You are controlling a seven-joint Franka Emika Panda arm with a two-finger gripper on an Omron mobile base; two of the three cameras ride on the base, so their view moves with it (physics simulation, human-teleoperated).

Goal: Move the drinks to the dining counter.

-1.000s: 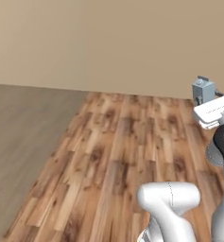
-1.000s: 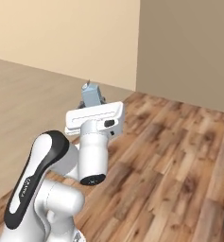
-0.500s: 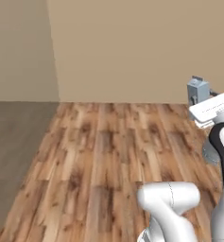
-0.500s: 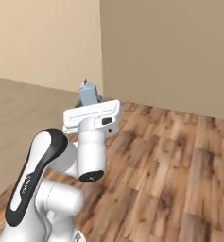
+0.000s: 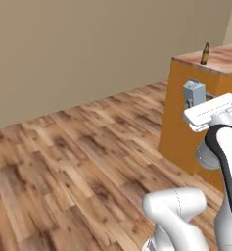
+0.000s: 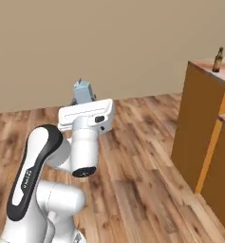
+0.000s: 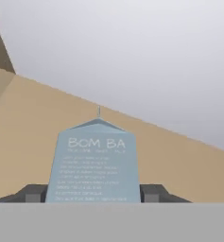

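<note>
My gripper (image 7: 94,194) is shut on the pale blue-grey carton (image 7: 95,163), which stands upright between the two dark fingers (image 7: 34,193). The carton (image 5: 194,92) rides high above the wood floor, on top of the white hand, in front of the dining counter (image 5: 179,113). From the other side, the carton (image 6: 82,90) sits in the gripper (image 6: 80,100) well left of that counter (image 6: 197,119). A small brown beer bottle (image 5: 205,53) stands upright on the reddish-brown top; it is the same bottle (image 6: 219,60) near the counter's corner.
Wood plank floor (image 5: 78,157) stretches between me and a plain beige wall (image 6: 109,42). The counter's orange side drops to a lower orange block (image 6: 223,166) at the near right.
The whole picture has swung as the base turned: the orange counter with the beer bottle has come into view. The carton stays held in the gripper.
</note>
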